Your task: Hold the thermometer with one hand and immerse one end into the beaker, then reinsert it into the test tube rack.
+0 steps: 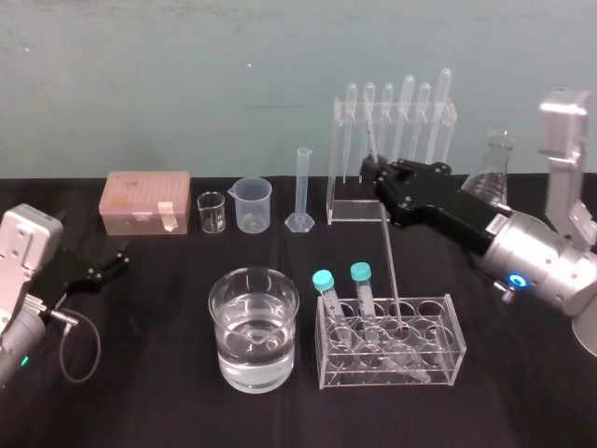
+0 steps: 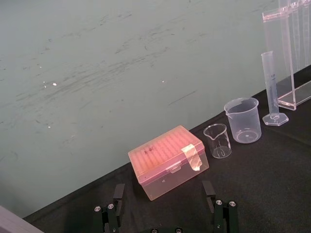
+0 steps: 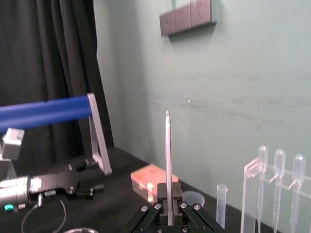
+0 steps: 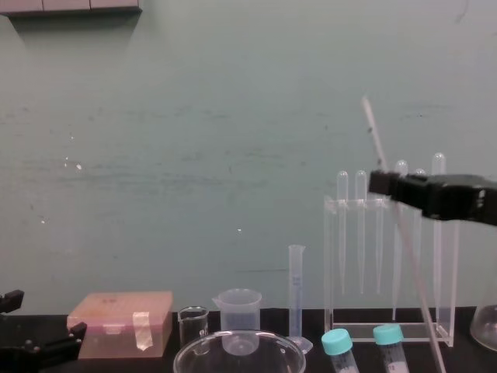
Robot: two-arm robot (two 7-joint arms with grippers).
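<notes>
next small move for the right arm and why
Probably raise the right tool straight up: it is shut on the thermometer, whose red tip sits in the low tube rack, so it must clear the rack before swinging left to the beaker. The left tool lies idle, open, far left.

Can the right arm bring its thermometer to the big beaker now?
Probably yes, after lifting: the right gripper holds the thermometer, its tip in the low rack; the open beaker stands beside, past two capped tubes.
</notes>
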